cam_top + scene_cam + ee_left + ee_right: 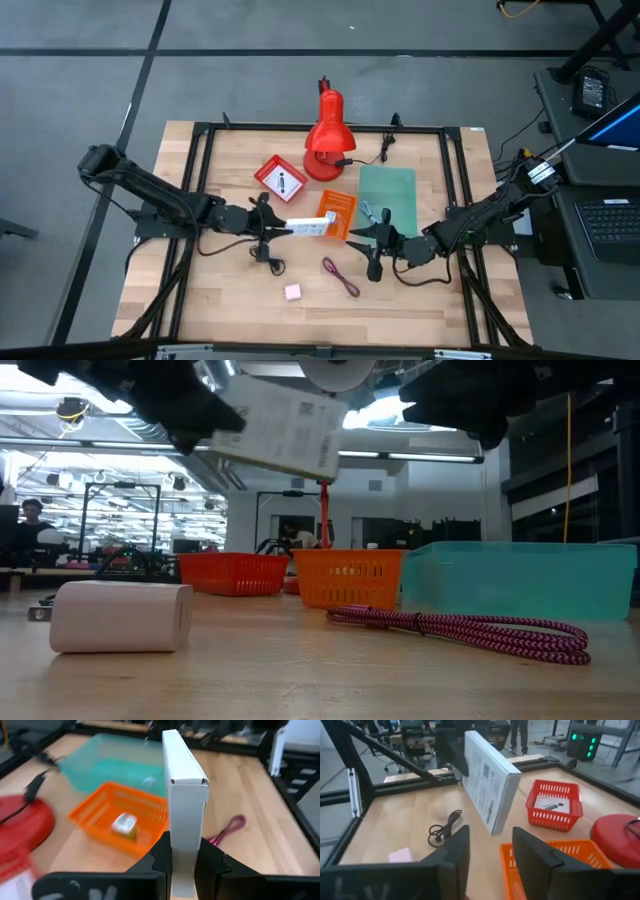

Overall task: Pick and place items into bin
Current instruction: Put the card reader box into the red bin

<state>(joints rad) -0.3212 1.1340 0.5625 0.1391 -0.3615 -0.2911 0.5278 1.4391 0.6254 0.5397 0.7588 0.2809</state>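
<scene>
My left gripper [268, 226] is shut on a white printed box [306, 226], which reaches toward the orange basket [338, 214]; the box [285, 430] hangs well above the table. Facing the box's free end [487, 785], my right gripper [490, 855] stands open with nothing between its fingers, near the teal bin [387, 196]. A pink cube [292, 292], a maroon cord loop [341, 276] and a black cable [266, 254] lie flat on the wood. A small silvery piece [123, 825] lies inside the orange basket [120, 817]. My left gripper pinches the box's two broad faces [182, 855] between its two fingers, at the end nearest the table's left edge. The fingers come roughly level from the left and lie along the box. The box stands on edge, lifted clear, reaching out beyond the fingers.
A red desk lamp [325, 135] stands at the far middle, its base beside the teal bin. A red basket [281, 178] with a card in it sits left of the lamp. A black frame [200, 180] runs around the tabletop.
</scene>
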